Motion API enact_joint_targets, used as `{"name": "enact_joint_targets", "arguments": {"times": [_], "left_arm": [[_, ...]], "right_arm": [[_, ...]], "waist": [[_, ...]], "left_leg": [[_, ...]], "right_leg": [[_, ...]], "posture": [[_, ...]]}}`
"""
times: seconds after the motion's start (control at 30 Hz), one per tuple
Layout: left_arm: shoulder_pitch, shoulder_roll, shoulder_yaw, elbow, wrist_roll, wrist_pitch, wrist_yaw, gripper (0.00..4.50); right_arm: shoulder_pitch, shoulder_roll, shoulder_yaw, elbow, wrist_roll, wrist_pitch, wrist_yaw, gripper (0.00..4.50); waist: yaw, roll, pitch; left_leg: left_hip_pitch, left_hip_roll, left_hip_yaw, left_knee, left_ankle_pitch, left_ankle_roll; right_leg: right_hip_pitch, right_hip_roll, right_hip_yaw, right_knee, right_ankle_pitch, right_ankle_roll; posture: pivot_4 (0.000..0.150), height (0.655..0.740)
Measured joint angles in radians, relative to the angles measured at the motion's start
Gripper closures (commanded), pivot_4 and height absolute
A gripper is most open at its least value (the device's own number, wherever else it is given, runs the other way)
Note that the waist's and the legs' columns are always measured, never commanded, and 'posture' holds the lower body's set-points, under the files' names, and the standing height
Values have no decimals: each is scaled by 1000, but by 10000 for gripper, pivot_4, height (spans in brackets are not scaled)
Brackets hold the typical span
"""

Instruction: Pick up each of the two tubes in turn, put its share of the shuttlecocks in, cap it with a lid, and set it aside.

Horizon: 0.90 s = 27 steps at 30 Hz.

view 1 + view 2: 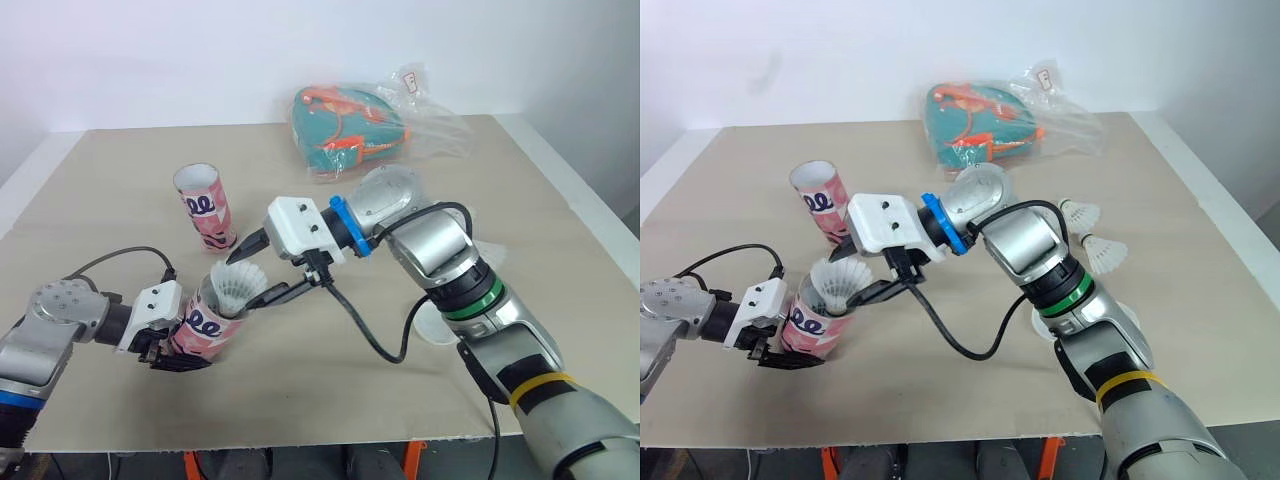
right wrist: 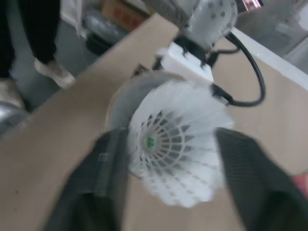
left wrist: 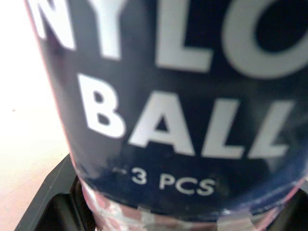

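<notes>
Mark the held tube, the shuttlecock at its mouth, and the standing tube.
held tube (image 1: pixel 208 328), left eye view, pink side wall.
shuttlecock (image 1: pixel 236 286), left eye view, white feather skirt.
standing tube (image 1: pixel 207 210), left eye view, printed side wall.

It looks like a bare lab or workshop test room. A plain white wall (image 1: pixel 150 60) runs across the top of the head views. A pale board counter (image 1: pixel 330 400) sits on orange frame legs (image 1: pixel 412 455) at the bottom edge. In the upper left of the right wrist view, a cardboard box (image 2: pixel 120 10) and a person's legs (image 2: pixel 29 33) stand on a grey floor (image 2: pixel 77 53).
</notes>
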Motion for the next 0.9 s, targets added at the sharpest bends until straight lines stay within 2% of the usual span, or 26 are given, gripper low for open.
{"name": "enact_joint_targets", "arguments": {"times": [0.17,0.27,0.3,0.33,0.47,0.5,0.63,0.8,0.9], "left_arm": [[0,2,0,-12,0,16,4,11145],[2,4,0,-14,0,18,7,11145],[3,5,0,-16,0,18,7,11145],[3,5,0,-16,0,18,7,11145],[-8,4,-5,-8,3,11,-4,11145],[-15,3,-8,0,4,2,-9,11145],[-33,0,-19,25,12,-22,-28,11145],[-46,-7,-24,58,15,-50,-44,11145],[-56,-11,-27,79,17,-69,-54,11145]], "right_arm": [[-4,-7,-140,3,139,114,8,7746],[-5,-15,-170,3,151,148,-26,7746],[-5,-14,-166,2,140,165,-49,10096],[-5,-14,-164,2,137,168,-53,10096],[-2,-9,-95,6,79,183,-90,26773],[-2,-8,-92,6,76,183,-86,33323],[2,-16,-91,-1,78,177,-48,44721],[5,-9,-50,-8,69,172,-21,44721],[-19,14,23,21,12,162,-11,44721]], "waist": [[0,0,0],[0,0,0],[0,0,0],[0,0,0],[0,0,0],[0,0,0],[1,0,0],[1,0,0],[0,0,0]], "left_leg": [[0,0,-1,0,0,0],[0,0,0,0,0,0],[0,0,0,0,0,0],[0,0,0,0,0,0],[-1,0,0,0,0,0],[-2,0,0,0,0,0],[-2,-1,0,0,0,0],[-2,0,-1,0,0,0],[-1,0,0,0,0,0]], "right_leg": [[0,0,0,0,0,0],[-1,0,0,0,0,0],[-1,0,0,0,0,0],[-1,0,-1,0,-1,0],[-2,0,0,0,-1,0],[-2,0,0,0,0,1],[-2,0,0,0,0,1],[-2,0,-1,0,-1,1],[-2,1,0,0,-2,2]], "posture": [[1500,7400],[1500,7400],[1500,7400],[1500,7400],[1500,7400],[1500,7400],[1500,7400],[1500,7400],[1500,7400]]}}
